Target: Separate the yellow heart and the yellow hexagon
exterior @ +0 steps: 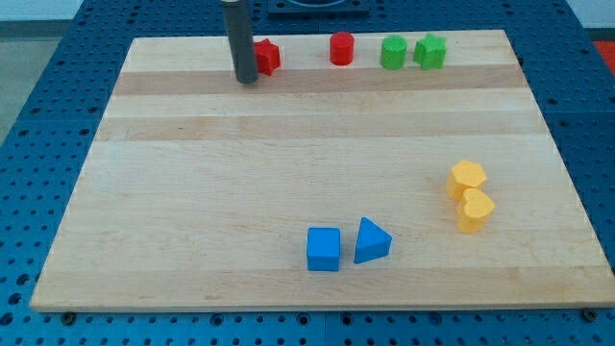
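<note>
My tip (246, 80) sits at the view's top left, just beside the red block (266, 57); no claw, bare rod. Yellow hexagon (466, 178) and yellow heart (475, 210) touch at the view's right, stacked along a near-vertical axis, hexagon above. Heart's pointing direction unclear. Well apart from tip.

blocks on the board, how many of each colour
red: 2, star-like block beside my tip, cylinder
green: 2
yellow: 2, hexagon, heart
blue: 2, cube, triangle
total: 8
</note>
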Controlling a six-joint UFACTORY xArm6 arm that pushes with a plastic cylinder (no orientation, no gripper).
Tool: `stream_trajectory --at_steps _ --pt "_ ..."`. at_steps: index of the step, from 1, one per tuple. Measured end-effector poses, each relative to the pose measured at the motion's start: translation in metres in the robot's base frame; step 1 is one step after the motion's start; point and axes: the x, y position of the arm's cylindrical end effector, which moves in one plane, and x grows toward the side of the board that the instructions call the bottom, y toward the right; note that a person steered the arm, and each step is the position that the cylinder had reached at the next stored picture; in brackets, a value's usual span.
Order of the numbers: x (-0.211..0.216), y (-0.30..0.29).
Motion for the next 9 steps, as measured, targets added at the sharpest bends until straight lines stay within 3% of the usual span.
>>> stream_trajectory --at_steps 1,2,3,4,5,9 --pt "-0.024 0.019" --pt "-0.021 0.029" --pt "0.074 0.021" --pt "0.121 0.063" --pt "0.140 0.075" --pt "0.146 0.016"
